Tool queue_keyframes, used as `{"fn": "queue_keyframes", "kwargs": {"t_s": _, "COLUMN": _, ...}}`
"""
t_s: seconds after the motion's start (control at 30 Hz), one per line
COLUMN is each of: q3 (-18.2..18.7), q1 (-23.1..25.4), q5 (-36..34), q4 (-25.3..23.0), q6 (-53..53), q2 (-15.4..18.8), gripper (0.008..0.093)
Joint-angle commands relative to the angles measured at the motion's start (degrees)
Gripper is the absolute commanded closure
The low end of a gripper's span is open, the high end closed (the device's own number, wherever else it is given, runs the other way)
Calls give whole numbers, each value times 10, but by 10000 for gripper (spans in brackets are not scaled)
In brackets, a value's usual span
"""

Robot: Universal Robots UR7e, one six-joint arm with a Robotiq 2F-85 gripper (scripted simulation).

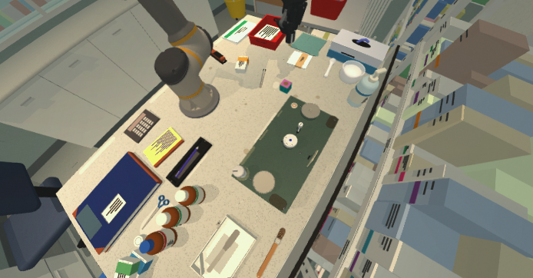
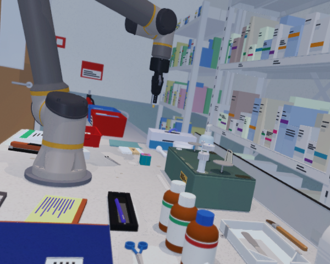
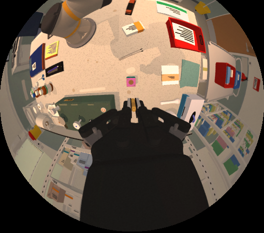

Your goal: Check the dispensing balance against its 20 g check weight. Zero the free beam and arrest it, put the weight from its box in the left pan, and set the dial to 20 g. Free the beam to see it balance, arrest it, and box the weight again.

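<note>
The small brass check weight (image 3: 133,107) is mostly hidden between the fingers of my gripper (image 3: 133,105), which is closed on it high above the bench. In the second side camera only its tip (image 2: 153,106) shows below the fingertips (image 2: 154,100). The teal weight box (image 1: 285,86) with its pink lining (image 3: 131,82) stands open on the bench, far below me. The green balance (image 1: 286,149) sits further along the bench. Its two round pans (image 1: 310,110) (image 1: 263,181) are empty. The white dial (image 1: 290,141) sits at the middle of its top.
A blue book (image 1: 115,201) lies at the near end of the bench. The arm's base (image 1: 198,100) stands beside the balance. Brown bottles (image 2: 185,218), a pen tray (image 1: 189,161) and a red tray (image 1: 266,32) lie around. Shelves (image 2: 273,113) run along the far edge.
</note>
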Motion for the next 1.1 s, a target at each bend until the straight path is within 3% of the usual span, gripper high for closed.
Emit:
{"fn": "queue_keyframes", "kwargs": {"t_s": 0.0, "q3": -1, "q1": -5, "q5": 0, "q4": -1, "q6": -5, "q2": 1, "gripper": 934}}
{"fn": "queue_keyframes", "kwargs": {"t_s": 0.17, "q3": -17, "q1": -68, "q5": 0, "q4": -6, "q6": -66, "q2": 22, "gripper": 934}}
{"fn": "queue_keyframes", "kwargs": {"t_s": 0.47, "q3": -88, "q1": -194, "q5": 0, "q4": -20, "q6": -193, "q2": 107, "gripper": 934}}
{"fn": "queue_keyframes", "kwargs": {"t_s": 0.73, "q3": -100, "q1": -207, "q5": 0, "q4": -21, "q6": -207, "q2": 120, "gripper": 934}}
{"fn": "queue_keyframes", "kwargs": {"t_s": 1.07, "q3": -86, "q1": -208, "q5": 0, "q4": -40, "q6": -208, "q2": 125, "gripper": 934}}
